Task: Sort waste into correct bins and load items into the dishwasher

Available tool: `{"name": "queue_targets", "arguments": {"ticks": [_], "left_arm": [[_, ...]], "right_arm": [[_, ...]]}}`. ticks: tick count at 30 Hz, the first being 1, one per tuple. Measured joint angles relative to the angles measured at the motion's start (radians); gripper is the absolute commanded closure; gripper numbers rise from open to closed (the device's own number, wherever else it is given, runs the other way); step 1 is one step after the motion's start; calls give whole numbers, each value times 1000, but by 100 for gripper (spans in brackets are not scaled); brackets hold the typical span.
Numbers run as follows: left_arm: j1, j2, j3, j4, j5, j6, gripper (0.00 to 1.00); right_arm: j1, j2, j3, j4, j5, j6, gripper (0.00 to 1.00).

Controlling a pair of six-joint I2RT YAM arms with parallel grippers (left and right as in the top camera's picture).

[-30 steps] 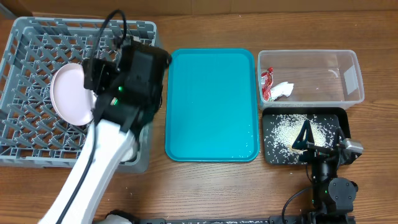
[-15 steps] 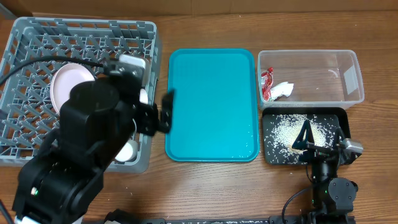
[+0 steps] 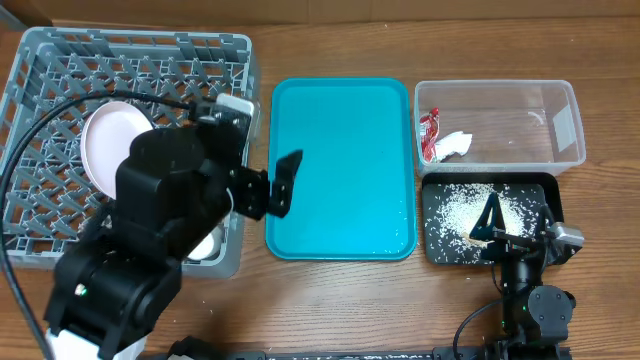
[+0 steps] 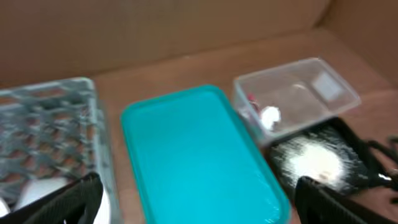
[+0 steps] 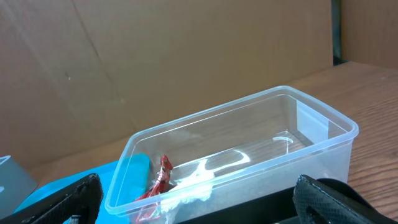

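"Since half a second ago the left pincer (image 3: 277,187) has swung right, off the rack (image 3: 60,60) and over the left edge of the teal tray (image 3: 340,130)."

"Carrying anything?"

"No. Its jaws are spread wide and empty. The plate (image 3: 105,150) stands in the rack, and a white bowl (image 3: 205,243) peeks out under the arm at the rack's near right corner."

"And the rubbish?"

"The red wrapper (image 3: 431,133) and tissue (image 3: 455,144) lie in the clear tub (image 3: 560,110), far right. The rice (image 3: 465,205) is in the black tray (image 3: 435,250), near right. The right pincer (image 3: 497,228) hangs there, jaws apart, holding nothing."

"So loading is finished?"

"Nearly, I'd judge, though I cannot find the chopsticks. Next, the left arm should draw back over the bench (image 3: 330,40), clear of the rack wall."
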Motion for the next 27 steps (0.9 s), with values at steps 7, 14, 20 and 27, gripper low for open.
{"name": "queue_targets", "arguments": {"ticks": [7, 14, 20, 27], "left_arm": [[145, -308, -443, 432, 3, 118, 0], [251, -690, -798, 597, 56, 140, 0], [289, -948, -1088, 718, 56, 144, 0], [310, -1034, -1287, 839, 63, 147, 0]], "right_arm": [[0, 0, 0, -1, 0, 0, 0], [0, 0, 0, 0, 0, 0, 0], [0, 0, 0, 0, 0, 0, 0], [0, 0, 0, 0, 0, 0, 0]]}}
